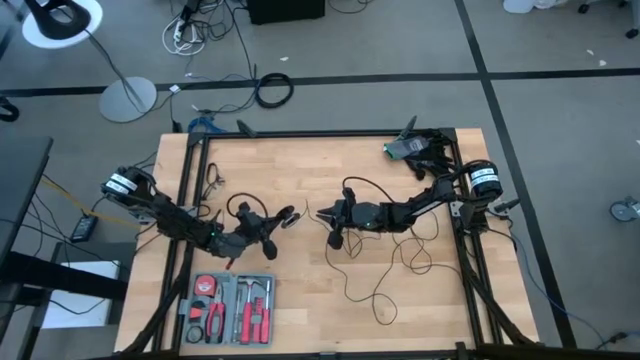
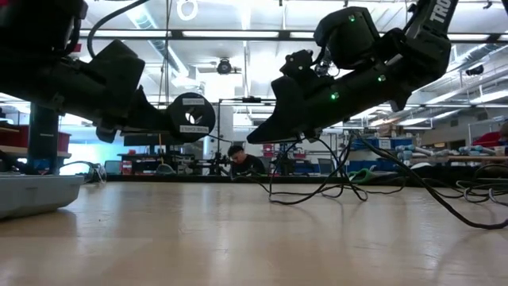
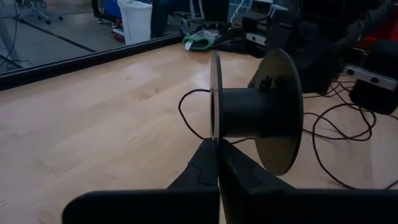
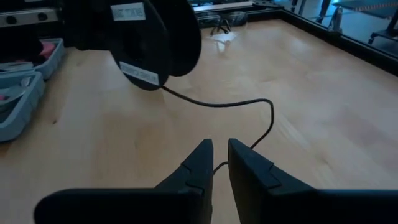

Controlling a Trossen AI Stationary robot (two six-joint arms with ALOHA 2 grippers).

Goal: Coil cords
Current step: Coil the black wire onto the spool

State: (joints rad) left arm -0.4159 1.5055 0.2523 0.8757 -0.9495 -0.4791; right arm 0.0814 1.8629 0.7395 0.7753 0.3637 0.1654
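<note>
Toolbox (image 1: 232, 310) holds red-handled tools; left gripper (image 3: 216, 163) clamps spool (image 3: 255, 112) flange; right gripper (image 4: 219, 163) has cord (image 4: 249, 106) between its open fingertips.

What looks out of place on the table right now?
Nothing looks damaged. The black cord sprawls in loose, untidy loops on the table under the right arm instead of sitting on the spool, which is bare. The left gripper holds the spool by one flange; the right gripper has the cord between its open fingertips.
</note>
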